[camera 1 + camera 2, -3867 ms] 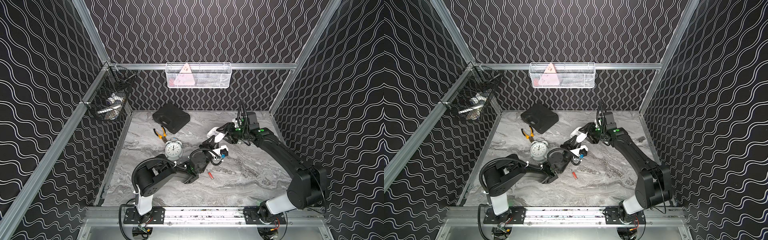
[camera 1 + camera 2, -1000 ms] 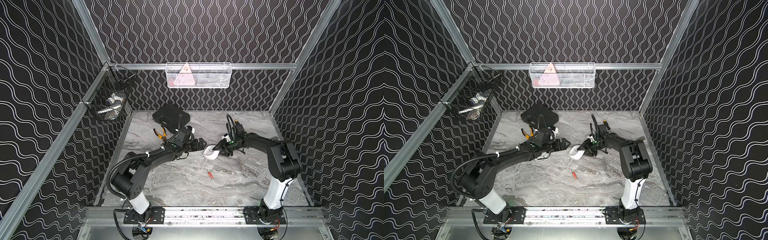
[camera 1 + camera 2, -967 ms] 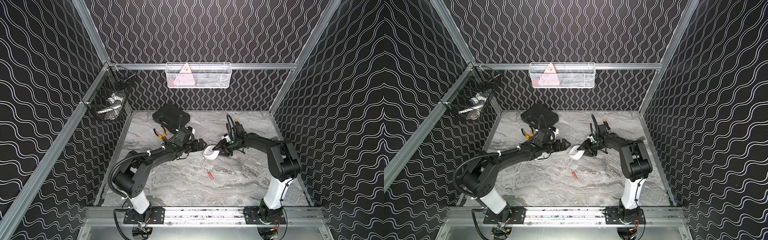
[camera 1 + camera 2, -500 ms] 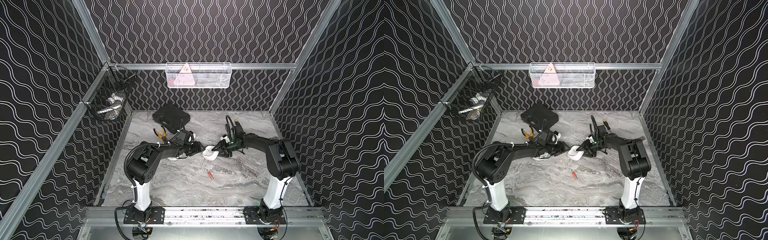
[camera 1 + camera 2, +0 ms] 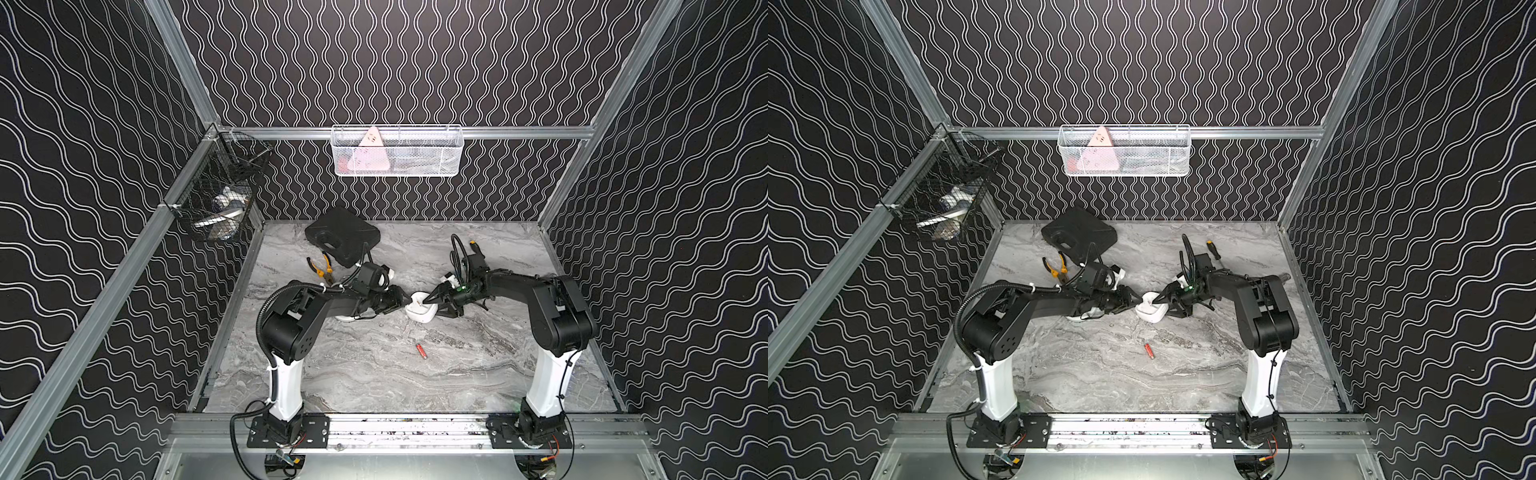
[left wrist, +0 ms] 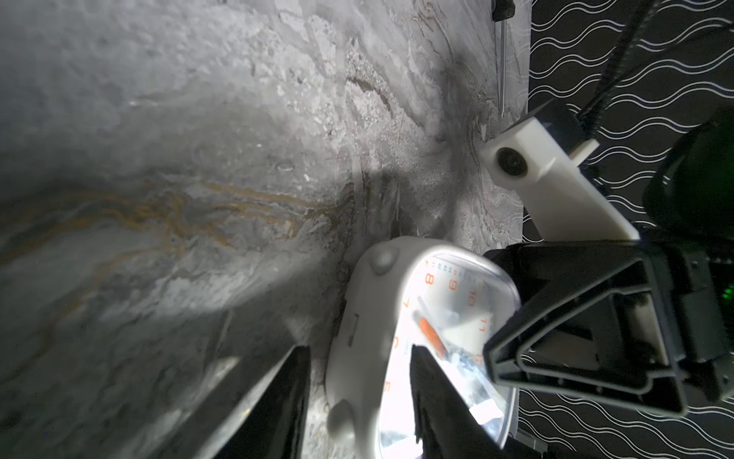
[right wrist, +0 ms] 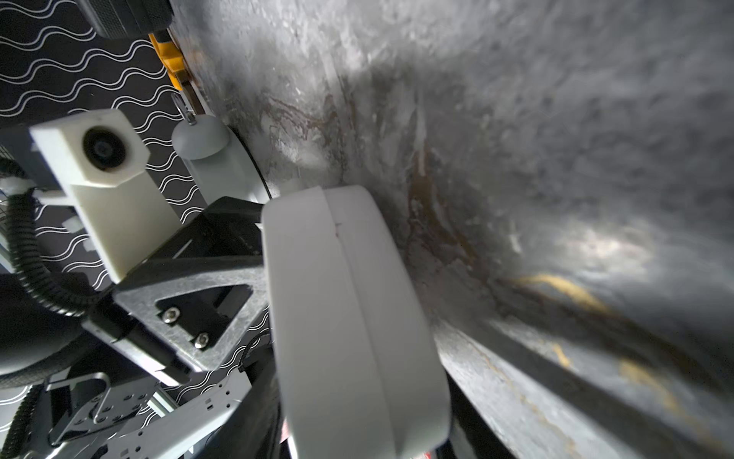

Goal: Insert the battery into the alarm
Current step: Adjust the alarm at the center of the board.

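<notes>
Left gripper (image 5: 402,300): jaws are parted astride the rim of the alarm (image 5: 422,313). In the left wrist view one of its fingers (image 6: 433,397) is laid over the dial, and a sliver of table is seen between the other finger and the casing.

Right gripper (image 5: 438,302): jaws are spread about the opposite side of the alarm; whether the casing is clamped cannot be told.

Alarm: white, orange numerals, set on edge between both grippers. Whether it is borne by the table cannot be made out.

Obscured items:
- A twin-bell clock (image 5: 344,319), on the left arm's side of the alarm, is mostly covered by that arm. Only one bell (image 7: 200,141) is shown in the right wrist view.
- The contents of both baskets are blurred by mesh.

Surface and room: a grey marbled table (image 5: 374,374) is enclosed by black walls with white wavy lines and framed in aluminium rails.

Count:
- Battery (image 5: 422,351): one, red, laid flat on the table, nearer the front rail than the alarm and well apart from it.
- Clocks: two.
- Pliers (image 5: 321,269): one pair, beyond the alarm toward the back wall.
- Black case (image 5: 343,237): one, farther back than the pliers.
- Screwdriver (image 5: 1212,249): one, behind the alarm on the right arm's side.
- Baskets: two, one white basket (image 5: 436,166) on the back wall and one black basket (image 5: 208,224) on the side wall.
</notes>
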### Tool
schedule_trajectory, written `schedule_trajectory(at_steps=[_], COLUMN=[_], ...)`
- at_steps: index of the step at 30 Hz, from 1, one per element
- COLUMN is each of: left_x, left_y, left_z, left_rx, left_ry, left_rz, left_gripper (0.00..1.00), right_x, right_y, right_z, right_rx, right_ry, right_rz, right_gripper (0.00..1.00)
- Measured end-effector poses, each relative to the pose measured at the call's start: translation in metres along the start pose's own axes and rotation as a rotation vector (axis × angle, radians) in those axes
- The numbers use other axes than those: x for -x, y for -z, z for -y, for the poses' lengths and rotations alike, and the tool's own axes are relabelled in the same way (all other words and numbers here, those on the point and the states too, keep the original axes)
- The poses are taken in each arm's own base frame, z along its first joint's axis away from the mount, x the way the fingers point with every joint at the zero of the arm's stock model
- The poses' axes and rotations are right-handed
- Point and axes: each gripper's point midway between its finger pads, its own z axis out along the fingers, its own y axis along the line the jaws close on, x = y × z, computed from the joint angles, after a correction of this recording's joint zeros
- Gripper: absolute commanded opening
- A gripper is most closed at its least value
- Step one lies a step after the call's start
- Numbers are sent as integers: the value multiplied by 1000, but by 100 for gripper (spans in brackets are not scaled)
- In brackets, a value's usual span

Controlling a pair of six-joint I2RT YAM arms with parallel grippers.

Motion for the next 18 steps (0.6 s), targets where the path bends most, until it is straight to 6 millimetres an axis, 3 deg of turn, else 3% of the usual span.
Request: schedule_trajectory(at_steps=[18], left_x=[-5], left_y=[0], left_z=[1], left_rx=[1], left_ry=[7], left_rz=[-4], left_gripper=[50], right_x=[4], right_y=[2], right_z=[8], right_rx=[-25], right_ry=[-37], right_rz=[21], right_gripper=[79])
